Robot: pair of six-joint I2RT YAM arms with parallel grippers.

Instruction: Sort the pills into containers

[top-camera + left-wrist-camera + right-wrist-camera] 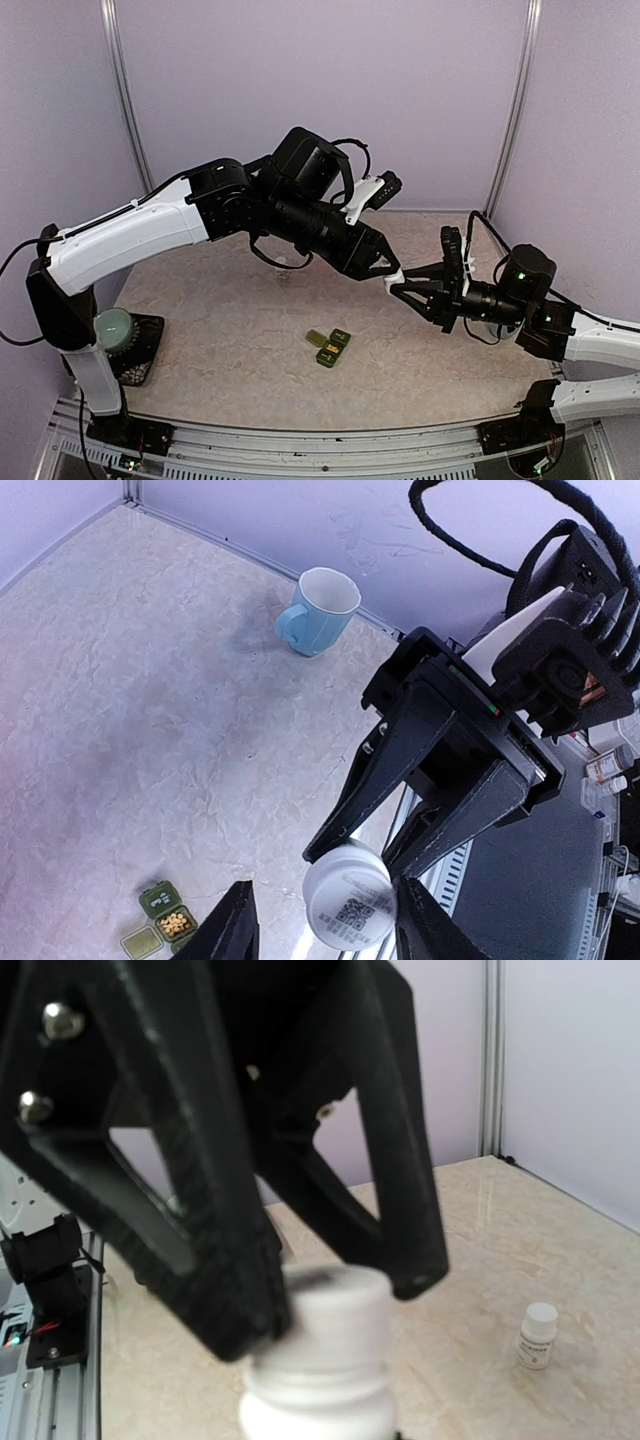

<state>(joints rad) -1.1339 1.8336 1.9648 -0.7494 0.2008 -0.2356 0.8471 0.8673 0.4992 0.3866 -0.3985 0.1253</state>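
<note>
Top external view: a white bottle hangs in the air between the two arms, above the bench.

We judge the step in hand to be uncapping that bottle so its contents can be portioned out. Notes for doing it well:
- the holding side should keep the body locked, with no slip while the other side turns;
- the turning side should close squarely on the cap, centred, so both fingers land together and the twist runs about the bottle's own axis;
- the bottle seems to stand nearer upright than level, so we would keep the mouth raised as the cap comes free, or the contents may spill.

Right claw: clenched on the bottle, with both fingers pinching it.

Left claw: partly open and released, holding nothing. In the left wrist view its fingers straddle the near end of the bottle. There is a clear gap on one side. The other finger is just beside the plastic, and we cannot tell whether it touches. The right wrist view is blurred, but the cap looks still seated, with the fingers flanking it.

The containers lie on the bench below the bottle and well apart from it, only one lid open. Yellow pills show in one compartment.
</note>
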